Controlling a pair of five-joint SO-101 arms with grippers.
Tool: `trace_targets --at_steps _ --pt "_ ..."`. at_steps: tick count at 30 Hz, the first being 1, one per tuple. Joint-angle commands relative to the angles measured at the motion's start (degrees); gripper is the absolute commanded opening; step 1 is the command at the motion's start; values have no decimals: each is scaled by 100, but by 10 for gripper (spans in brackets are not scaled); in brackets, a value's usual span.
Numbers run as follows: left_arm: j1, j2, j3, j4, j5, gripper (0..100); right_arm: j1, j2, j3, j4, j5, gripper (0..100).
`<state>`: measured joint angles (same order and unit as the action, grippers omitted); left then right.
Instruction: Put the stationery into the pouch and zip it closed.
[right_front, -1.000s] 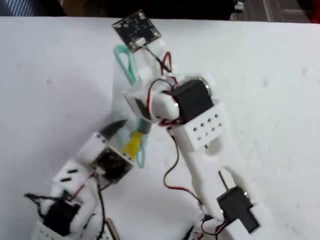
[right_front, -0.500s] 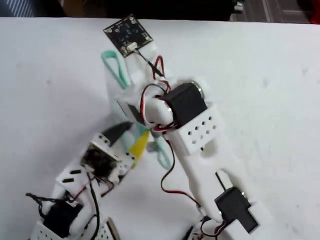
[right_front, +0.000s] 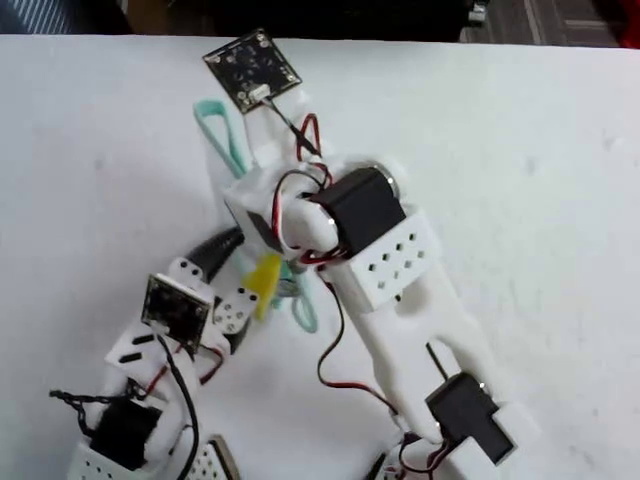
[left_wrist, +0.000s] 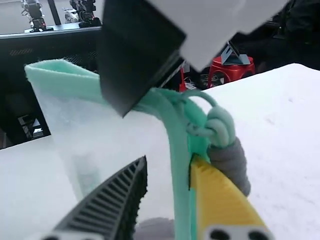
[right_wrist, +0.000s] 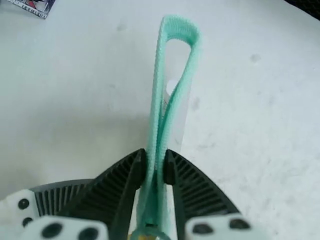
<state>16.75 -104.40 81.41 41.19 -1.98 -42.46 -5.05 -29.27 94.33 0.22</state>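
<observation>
Okay, we logged the pouch (right_front: 213, 128) held on edge over the table (right_front: 520, 150), mint zip band up, under the right arm's wrist; we could not tell whether it touched the table. The right gripper (right_wrist: 155, 161) was clamped tight on that zip band, a jaw pressed flat on each side. The left gripper (left_wrist: 170, 165) sat narrowly apart, with the black finger (left_wrist: 115, 205) on one side of the band and the yellow finger (left_wrist: 220, 200) on the other, straddling it without a clear pinch. The grey zipper pull (left_wrist: 229, 165) with its mint cord loop (left_wrist: 220, 125) lay just beside the yellow finger, on its outer side. We could not tell if stationery was inside, as the wall was too cloudy. We judged the step in hand as the zip-up. To do it well, we reckoned the left should shift so the pull itself, not the band, came between its fingers, then close fully and draw straight along the band, away from the right's hold. The right's clamp had to act as anchor so the fabric ran taut, since slack would likely jam the slider. The risk was pinching band and pull together and dragging the whole pouch.
</observation>
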Motion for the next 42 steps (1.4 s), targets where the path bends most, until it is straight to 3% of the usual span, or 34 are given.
trace_targets --at_steps 1,5,17,26,42 --pt "-910 -13 -290 -62 62 155 119 -374 -35 40 0 17" --pt "-1147 -13 -633 413 62 155 435 -699 0 48 9 17" --pt "-1130 -13 -633 475 369 157 356 -892 18 338 18 17" --pt "-1112 -13 -765 747 -26 155 374 -233 -26 242 -237 17" --pt "-1112 -13 -2040 2233 -387 157 382 277 -26 -31 -360 17"
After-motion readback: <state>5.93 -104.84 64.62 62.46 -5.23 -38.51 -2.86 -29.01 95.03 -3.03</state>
